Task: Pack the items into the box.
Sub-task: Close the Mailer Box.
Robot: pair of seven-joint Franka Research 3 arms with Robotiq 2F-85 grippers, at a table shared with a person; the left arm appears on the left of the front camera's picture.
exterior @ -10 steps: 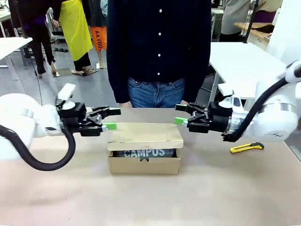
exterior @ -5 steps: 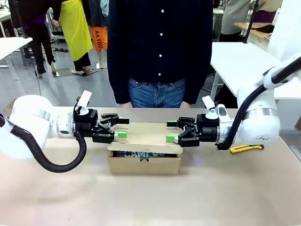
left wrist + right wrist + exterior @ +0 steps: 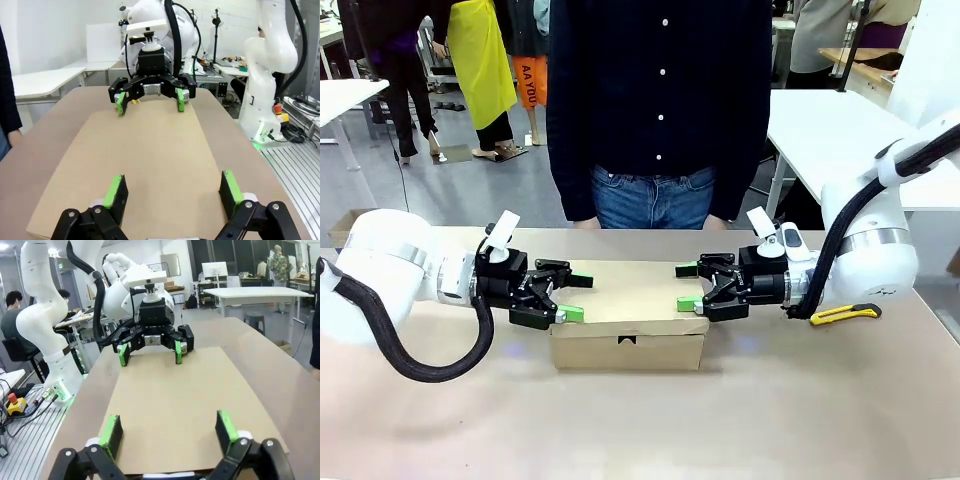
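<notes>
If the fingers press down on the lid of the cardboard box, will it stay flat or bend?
The lid is probably thin cardboard, so it may flex under pressure. It now lies flat on the box, which likely supports its edges. Both grippers, left and right, are open at opposite ends, which should spread the load.

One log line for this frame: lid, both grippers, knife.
lid: down on box | left gripper: open, at lid's left end | right gripper: open, at lid's right end | knife: on table

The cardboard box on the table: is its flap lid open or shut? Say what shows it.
Shut. The box has its flap lid lying flat on top, its front edge meeting the front wall with no gap.
</notes>
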